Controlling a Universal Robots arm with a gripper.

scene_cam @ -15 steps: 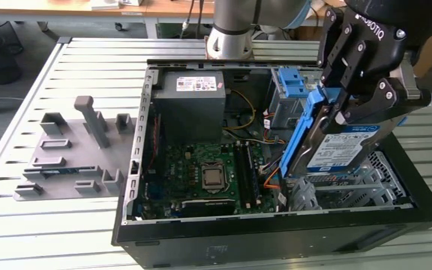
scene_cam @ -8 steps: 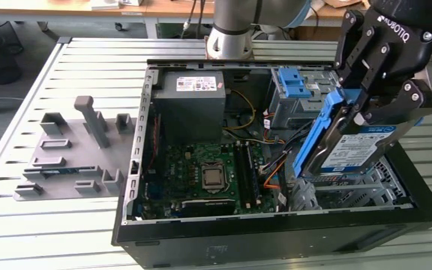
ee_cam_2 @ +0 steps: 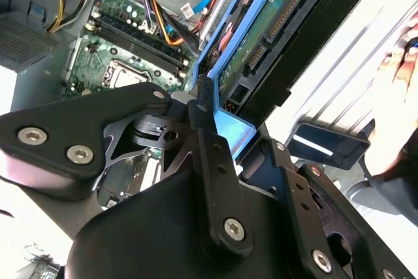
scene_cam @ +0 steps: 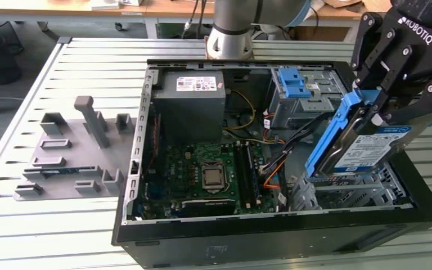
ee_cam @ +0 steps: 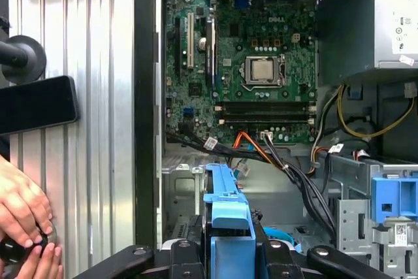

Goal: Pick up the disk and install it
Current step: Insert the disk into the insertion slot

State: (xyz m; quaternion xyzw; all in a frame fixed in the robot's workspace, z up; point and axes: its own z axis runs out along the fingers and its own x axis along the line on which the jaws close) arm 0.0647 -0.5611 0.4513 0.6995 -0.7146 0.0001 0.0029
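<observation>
Ok so right now I've got the gripper [scene_cam: 377, 112] closed tight on the disk [scene_cam: 368, 151], pinching it near its upper end, with the blue carrier bracket [scene_cam: 327, 140] framing it. The disk hangs tilted, label side showing in the exterior view. Its low end dips just over the metal drive cage [scene_cam: 351, 188] in the corner of the open case [scene_cam: 135, 169], and it's not seated in anything yet. My take on doing this bit well: get the tilt sorted so the carrier's rails run parallel with the cage slot before committing. Going in crooked looks like a good way to jam the plastic. The bundle of cables [scene_cam: 283, 149] sits just beside the carrier's lower end, so I'd watch that nothing gets snagged or pinched under it. Slow speed, tiny corrections, and check both wrist views for alignment instead of trusting one angle. Also heads up, a person's hand [ee_cam: 23, 208] is over the table [ee_cam: 98, 161] beside the case in the first wrist view, so I'd keep any swing away from that side.
</observation>
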